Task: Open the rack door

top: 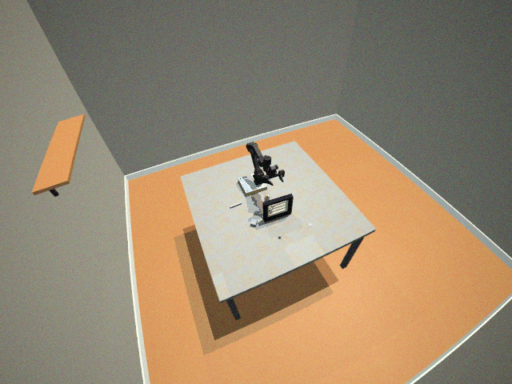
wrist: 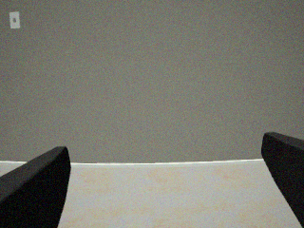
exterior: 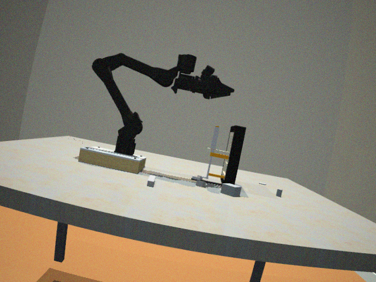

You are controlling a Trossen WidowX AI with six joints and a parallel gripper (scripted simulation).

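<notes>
The rack's black frame (top: pixel 290 206) (exterior: pixel 237 154) stands upright on the table (top: pixel 231 256) (exterior: pixel 121 200), with pale slats (top: pixel 278 207) inside it. On the arm's side, a tall thin pale upright (exterior: pixel 214 139) stands out from the frame, with orange crosspieces (exterior: pixel 219 155) between them. Which part is the handle, how it is turned and how far the door is open cannot be told at this size. My gripper (top: pixel 277 182) (exterior: pixel 232 90) (wrist: pixel 169 151) is open and empty, well above the frame's top and touching nothing. The wrist view shows no rack or handle.
The arm's base box (exterior: pixel 110 161) stands behind the rack. A pale bar (top: pixel 235 205) (exterior: pixel 150 180) lies beside it. A grey block (top: pixel 253 222) (exterior: pixel 231 190) sits at the frame's foot. A small block (top: pixel 279 238) (exterior: pixel 279 192) and a white piece (top: pixel 310 225) (exterior: pixel 262 183) lie beyond the frame.
</notes>
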